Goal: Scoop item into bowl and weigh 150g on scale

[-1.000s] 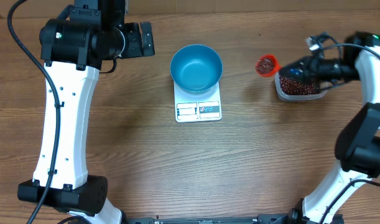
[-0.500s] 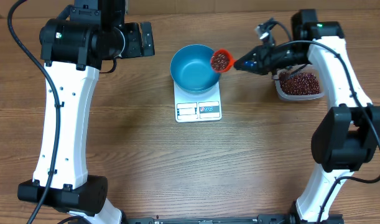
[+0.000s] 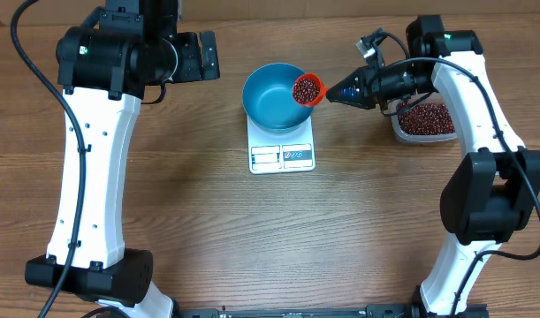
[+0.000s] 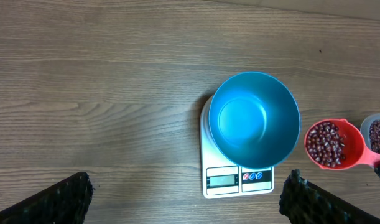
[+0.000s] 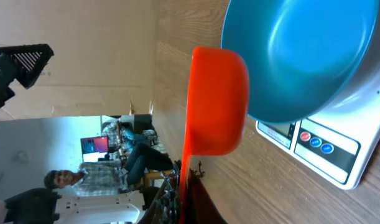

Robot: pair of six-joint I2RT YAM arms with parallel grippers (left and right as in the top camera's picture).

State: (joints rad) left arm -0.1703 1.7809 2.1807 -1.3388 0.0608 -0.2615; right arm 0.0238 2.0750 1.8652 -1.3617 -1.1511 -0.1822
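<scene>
One orange scoop (image 3: 323,93) lies level, long axis left to right, its cup of beans (image 3: 307,89) over the right rim of the one blue bowl (image 3: 271,104) on the one scale (image 3: 282,156). The right gripper (image 3: 353,90) is clamped on its handle, arm stretched leftward past one clear container (image 3: 424,121). The left gripper (image 3: 211,56) hangs up left, jaws wide apart

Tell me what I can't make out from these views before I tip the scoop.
- Scale display: digits too small in left wrist and overhead views.
- Beans in the orange scoop: right wrist view shows only the scoop's underside.
- Right gripper, its hold on the handle: cut off at right wrist view's bottom edge.
- Clear container: cut by left wrist view's right edge.
</scene>
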